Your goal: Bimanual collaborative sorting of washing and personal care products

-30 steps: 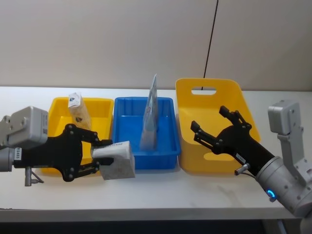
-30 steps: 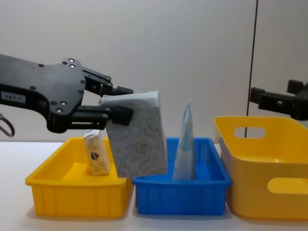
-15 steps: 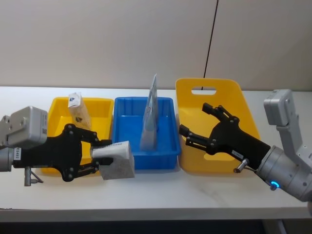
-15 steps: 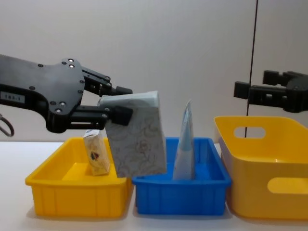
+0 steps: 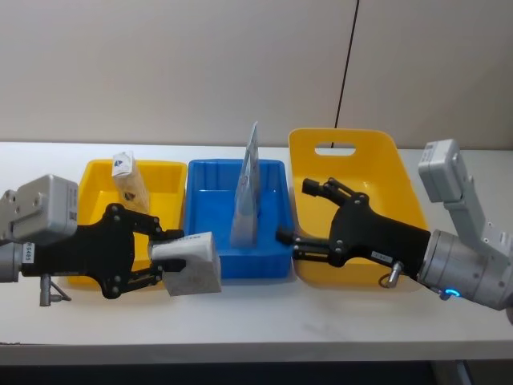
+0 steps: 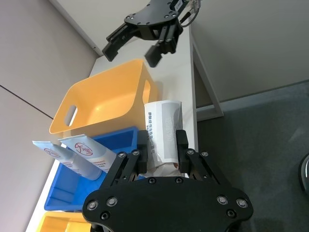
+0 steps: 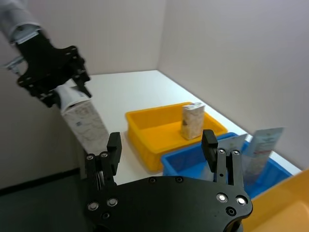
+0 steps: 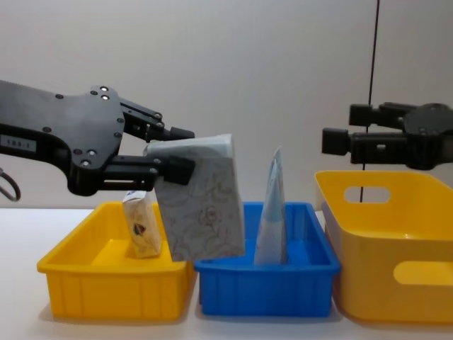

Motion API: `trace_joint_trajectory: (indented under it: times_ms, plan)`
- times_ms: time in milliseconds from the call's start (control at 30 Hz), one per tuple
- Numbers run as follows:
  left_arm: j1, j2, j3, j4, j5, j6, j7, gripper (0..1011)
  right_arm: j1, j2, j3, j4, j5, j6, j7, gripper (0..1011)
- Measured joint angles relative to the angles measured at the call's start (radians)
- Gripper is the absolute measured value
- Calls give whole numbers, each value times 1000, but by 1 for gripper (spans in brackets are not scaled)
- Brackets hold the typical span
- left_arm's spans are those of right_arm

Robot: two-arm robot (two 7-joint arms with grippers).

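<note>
Right hand (image 5: 294, 212) has swung left over last second: off big yellow bin (image 5: 377, 164), now above seam with blue bin (image 5: 210, 200). Fingers spread wide, empty, touching nothing, aimed toward left hand (image 5: 170, 255). I read this as handover approach.

Left hand unchanged: clamped on speckled soft pack (image 5: 198, 269), held tilted, clear of counter (image 5: 280, 313), in front of small yellow bin (image 5: 164, 172) and blue bin.

Two pale blue tubes stand in blue bin, beige packet (image 5: 128, 183) in small yellow bin. Hands well apart; pack not yet sorted.
</note>
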Motion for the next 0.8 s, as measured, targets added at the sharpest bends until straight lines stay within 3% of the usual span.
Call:
trace_joint_trajectory:
  times_ms: [433, 567, 800]
  plan:
    - [0, 0, 0, 0, 0, 0, 0, 313, 127, 21, -93, 98, 0, -36, 208, 1002]
    - [0, 0, 0, 0, 0, 0, 0, 313, 172, 21, -129, 139, -15, -64, 279, 1002]
    - [0, 0, 0, 0, 0, 0, 0, 313, 223, 14, -172, 192, -43, -109, 349, 1002]
